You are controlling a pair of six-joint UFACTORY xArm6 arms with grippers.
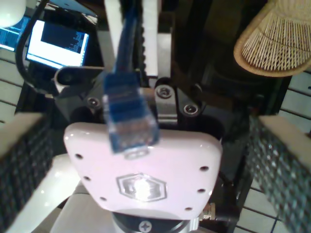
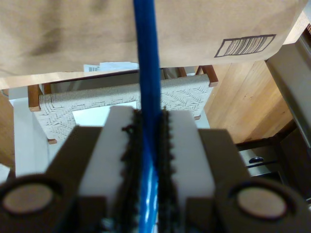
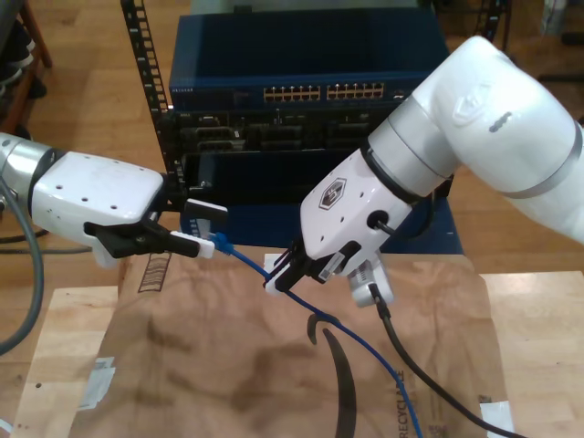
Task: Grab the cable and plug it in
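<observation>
Starting from the brown paper (image 3: 228, 365) spread on the table nearest the exterior camera, the cable (image 3: 251, 263) trails up off it into my second gripper (image 3: 281, 276), which is clamped tight on it; the second wrist view has the blue line pinched between the toothed pads (image 2: 187, 145). A short free length runs on toward the exterior view's left and ends in the plug (image 1: 129, 121), which hangs at my first gripper (image 3: 203, 228). Those jaws stand wide apart with nothing in them, a ribbed finger (image 1: 274, 160) to either side of the plug.

The step in hand looks like a handover. To do it well, I should centre the plug between the first gripper's fingers and close on its body rather than on the cord behind it, keeping the clear tip free and pointing outward. My second gripper should let go only once that grip is firm, or the plug will droop. Beyond, the switch (image 3: 319, 92) in the rack shows its rows of ports, well apart from the plug; which way up the plug's latch sits I cannot tell.
</observation>
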